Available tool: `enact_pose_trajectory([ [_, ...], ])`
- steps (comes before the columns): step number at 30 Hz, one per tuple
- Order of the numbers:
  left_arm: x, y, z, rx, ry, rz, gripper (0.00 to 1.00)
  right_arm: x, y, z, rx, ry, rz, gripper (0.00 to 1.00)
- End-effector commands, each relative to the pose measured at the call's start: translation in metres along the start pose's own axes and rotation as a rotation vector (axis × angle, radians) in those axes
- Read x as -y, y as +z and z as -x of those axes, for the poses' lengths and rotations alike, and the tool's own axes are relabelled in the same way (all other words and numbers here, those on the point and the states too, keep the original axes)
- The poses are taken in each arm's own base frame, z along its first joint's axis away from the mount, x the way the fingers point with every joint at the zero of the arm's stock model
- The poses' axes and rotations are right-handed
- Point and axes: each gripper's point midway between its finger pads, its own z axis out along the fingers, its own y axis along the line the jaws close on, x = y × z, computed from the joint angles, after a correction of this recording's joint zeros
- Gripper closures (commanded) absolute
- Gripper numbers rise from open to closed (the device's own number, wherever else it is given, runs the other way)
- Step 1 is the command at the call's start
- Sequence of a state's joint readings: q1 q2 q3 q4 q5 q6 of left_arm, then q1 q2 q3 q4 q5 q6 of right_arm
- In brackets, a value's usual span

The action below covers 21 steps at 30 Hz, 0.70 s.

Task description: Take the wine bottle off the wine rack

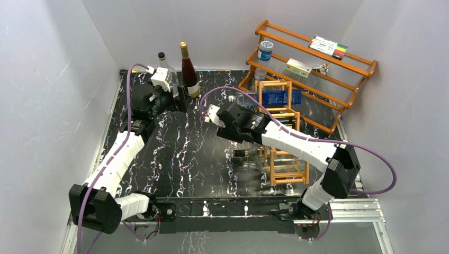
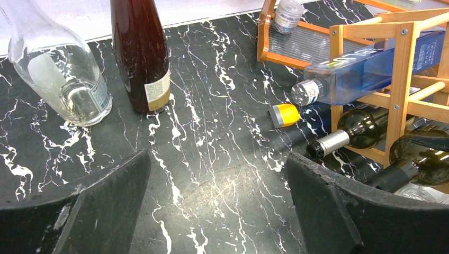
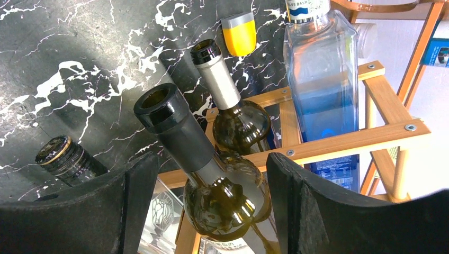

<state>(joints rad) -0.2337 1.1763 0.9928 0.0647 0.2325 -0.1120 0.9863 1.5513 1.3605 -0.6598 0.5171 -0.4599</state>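
Note:
The wine rack [image 1: 275, 165], a lattice of orange-brown bars, stands right of centre with several bottles lying in it. A dark green wine bottle [image 3: 227, 203] with a black neck [image 3: 174, 129] pokes out of a rack cell. My right gripper [image 3: 209, 174] straddles its shoulder. The jaws are open, and a gap shows at the left finger [image 3: 135, 206]. From above, the right gripper [image 1: 253, 127] covers this bottle. My left gripper [image 2: 217, 159] hovers open and empty over the marble table [image 2: 212, 185], at the back left [image 1: 177, 103].
Also in the rack are a silver-necked dark bottle [image 3: 222, 84], a square blue bottle [image 3: 323, 69] and a low bottle neck [image 3: 63, 156]. A yellow cap [image 3: 239, 34] lies on the table. A clear bottle [image 2: 63, 79] and a red wine bottle [image 2: 140, 53] stand upright. A two-tier shelf [image 1: 317, 69] fills the back right.

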Motion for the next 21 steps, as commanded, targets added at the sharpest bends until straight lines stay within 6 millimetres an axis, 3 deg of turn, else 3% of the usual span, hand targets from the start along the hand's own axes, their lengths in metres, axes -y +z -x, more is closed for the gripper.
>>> enact_pose_trajectory([
  [1,0.004,-0.006,0.020,0.048,0.027,-0.007,0.02,0.005,-0.004,0.007,0.022,-0.058,-0.010,0.15],
  [15,0.002,-0.002,0.015,0.030,0.026,-0.006,0.02,-0.002,0.020,0.002,-0.045,-0.144,-0.009,0.27],
  [21,0.001,-0.001,0.014,0.024,0.028,-0.002,0.02,-0.003,0.030,-0.002,-0.083,-0.161,-0.026,0.41],
])
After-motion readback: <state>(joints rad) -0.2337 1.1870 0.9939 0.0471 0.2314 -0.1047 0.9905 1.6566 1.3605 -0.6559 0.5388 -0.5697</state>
